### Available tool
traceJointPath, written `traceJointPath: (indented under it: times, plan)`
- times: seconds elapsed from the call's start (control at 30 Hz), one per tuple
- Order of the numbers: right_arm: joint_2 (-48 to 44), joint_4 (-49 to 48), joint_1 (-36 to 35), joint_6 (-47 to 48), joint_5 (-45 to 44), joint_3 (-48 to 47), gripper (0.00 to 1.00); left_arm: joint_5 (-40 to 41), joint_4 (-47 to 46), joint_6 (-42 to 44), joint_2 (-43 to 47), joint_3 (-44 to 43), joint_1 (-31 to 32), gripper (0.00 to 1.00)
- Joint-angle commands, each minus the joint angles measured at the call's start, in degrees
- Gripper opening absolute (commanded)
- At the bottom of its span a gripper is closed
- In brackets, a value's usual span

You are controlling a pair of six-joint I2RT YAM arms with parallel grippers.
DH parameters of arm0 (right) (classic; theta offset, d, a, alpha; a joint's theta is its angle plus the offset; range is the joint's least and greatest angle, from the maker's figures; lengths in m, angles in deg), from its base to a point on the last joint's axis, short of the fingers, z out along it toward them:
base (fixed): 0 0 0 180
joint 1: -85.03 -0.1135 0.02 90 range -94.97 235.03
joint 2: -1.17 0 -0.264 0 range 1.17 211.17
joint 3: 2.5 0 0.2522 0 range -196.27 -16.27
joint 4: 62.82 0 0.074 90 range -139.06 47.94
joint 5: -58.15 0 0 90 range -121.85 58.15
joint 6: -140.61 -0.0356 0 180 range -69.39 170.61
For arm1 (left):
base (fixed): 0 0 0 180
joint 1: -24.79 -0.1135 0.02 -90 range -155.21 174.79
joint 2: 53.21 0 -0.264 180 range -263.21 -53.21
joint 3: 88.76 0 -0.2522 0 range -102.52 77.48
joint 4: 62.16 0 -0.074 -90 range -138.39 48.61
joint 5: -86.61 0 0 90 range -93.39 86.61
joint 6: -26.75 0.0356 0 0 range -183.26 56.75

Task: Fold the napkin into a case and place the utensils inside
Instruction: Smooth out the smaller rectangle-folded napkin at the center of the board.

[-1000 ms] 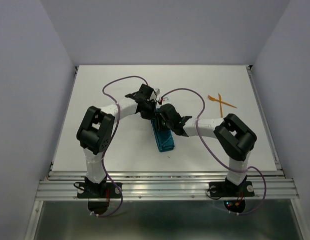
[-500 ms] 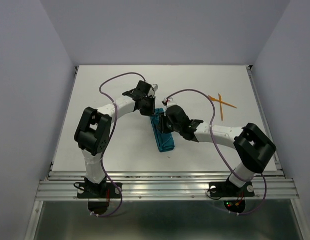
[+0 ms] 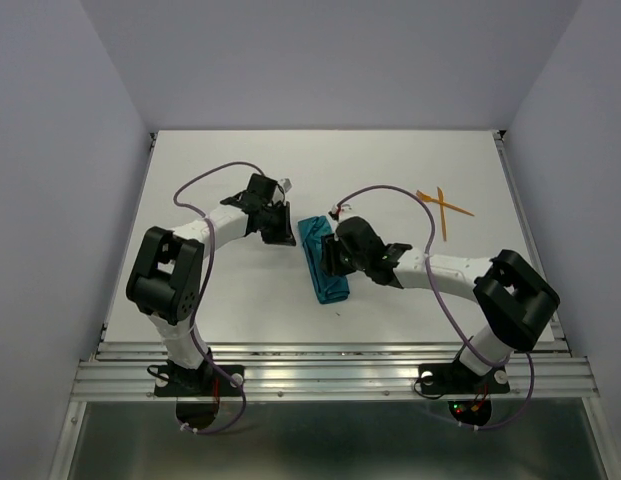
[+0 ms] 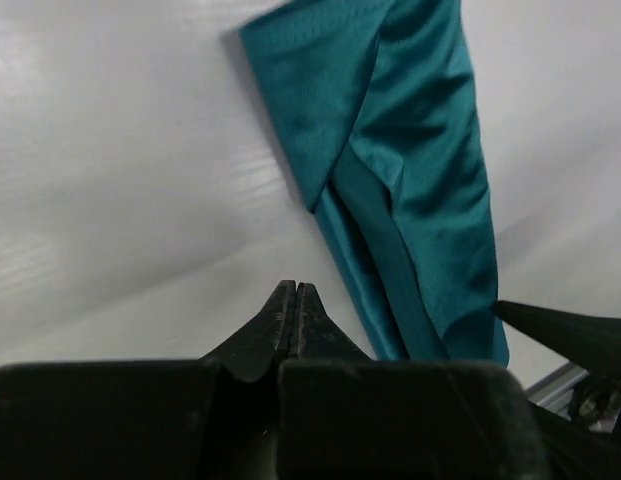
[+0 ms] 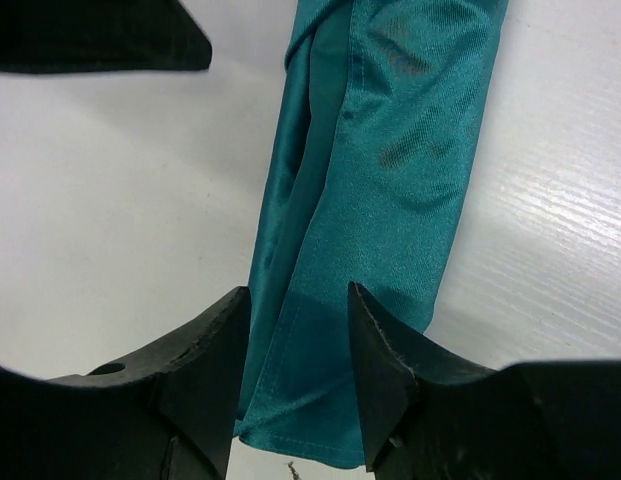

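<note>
The case is thin teal cloth with a soft satin sheen, the counter smooth white with a faint lined grain and dull gloss, the utensils orange plastic, and the left tool and right tool matt black, slightly rough at the edges.

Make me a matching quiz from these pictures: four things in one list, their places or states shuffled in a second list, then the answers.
1. case
2. utensils
3. left tool
4. right tool

A. orange, crossed, far right of the table
B. shut, beside the case
C. teal, folded narrow, mid-table
D. open, over the case

Pairs: 1-C, 2-A, 3-B, 4-D
</note>
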Motion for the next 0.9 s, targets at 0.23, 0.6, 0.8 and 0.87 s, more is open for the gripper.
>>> traceJointPath:
  times: [0.23,0.6,0.8,0.87]
  plan:
    - [3.11,7.19,-4.55,5.41,-4.03,-5.92,0.47,-7.99,-5.34,-4.68,1.20,7.14,2.64,0.00]
    - [7.76,7.89,-6.74,6.64,-6.06,-9.44,0.39,-9.58,-7.19,-5.12,-0.03,9.77,3.17,0.00]
    - [10.32,8.42,-7.27,6.73,-8.60,-9.97,0.35,-9.94,-8.16,-5.04,-0.56,11.00,3.26,0.00]
    - [10.76,8.42,-7.27,6.38,-9.31,-9.97,0.31,-10.20,-8.51,-4.95,-0.74,11.36,3.26,0.00]
